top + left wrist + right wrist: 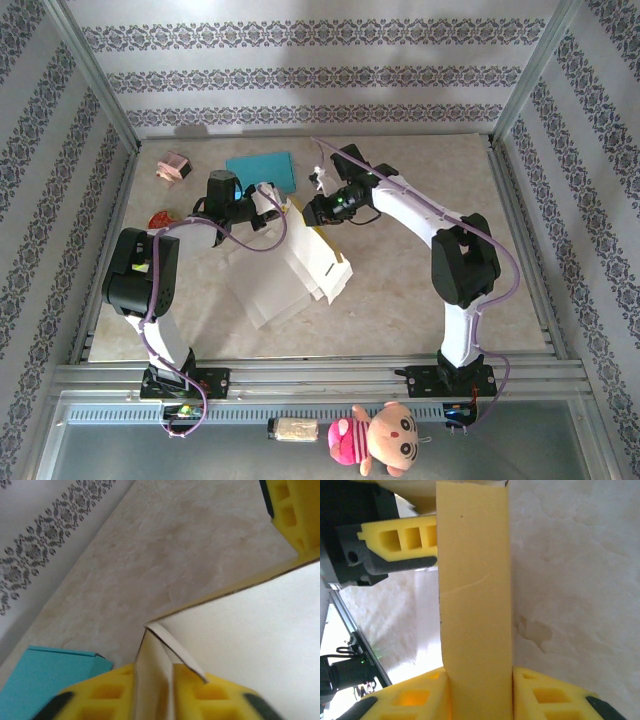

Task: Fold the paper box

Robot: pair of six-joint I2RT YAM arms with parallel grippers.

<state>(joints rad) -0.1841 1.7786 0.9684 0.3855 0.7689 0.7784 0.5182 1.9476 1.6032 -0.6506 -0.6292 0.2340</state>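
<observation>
My left gripper (154, 692) straddles a flap of the paper box (300, 275); I cannot tell whether it grips. My right gripper (479, 692) clamps a box strip. Both forearms angle inward, meeting over the box at the middle of the table (430, 300).

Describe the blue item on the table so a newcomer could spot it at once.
Take the beige table and look to its far edge, below the patterned wall. Just left of centre lies a flat turquoise box. It alone is blue: the pink object to its left is small, and the paper box in front is white.
</observation>
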